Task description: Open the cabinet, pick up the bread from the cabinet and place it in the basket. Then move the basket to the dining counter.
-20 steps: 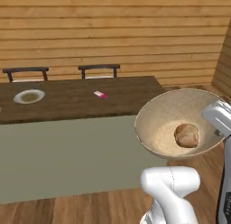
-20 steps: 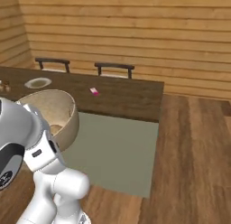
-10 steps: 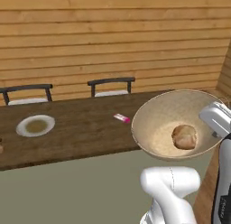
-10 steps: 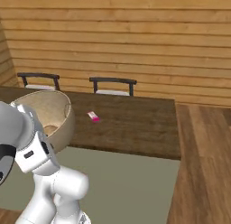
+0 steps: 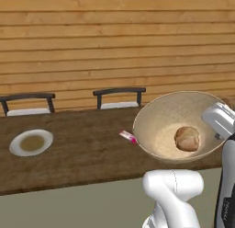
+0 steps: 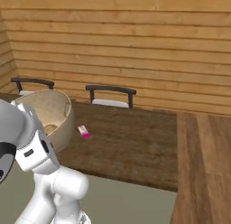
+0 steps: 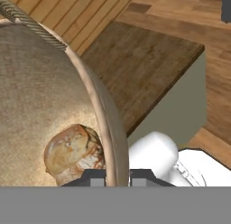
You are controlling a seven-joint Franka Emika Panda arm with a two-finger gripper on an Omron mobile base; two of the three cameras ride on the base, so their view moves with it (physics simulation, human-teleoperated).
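I hold the speckled beige basket (image 5: 158, 126) tilted in the air, over the near edge of the dining counter (image 5: 82, 156). My gripper (image 7: 118, 175) is shut on the basket's rim, one fingertip inside and one outside. In the left base view the white hand (image 5: 220, 117) meets the rim at the right. The bread (image 5: 187, 138) lies inside the basket, a tan-brown lump (image 7: 72, 151) close to my fingers. From the right base view the basket (image 6: 49, 112) sits at the left behind my arm, above the dark wood counter (image 6: 135, 148). The cabinet is out of view.
A white plate (image 5: 31, 142) and a small pink item (image 5: 129, 137) lie on the counter. Two dark chairs (image 5: 119, 96) (image 5: 27, 103) stand behind it against the plank wall. Wooden floor (image 6: 203, 164) runs past the counter's right end.
The whole picture has shifted, so the base has driven: the counter, plate and chairs slid across both base views. The basket with the bread stays in my grip.
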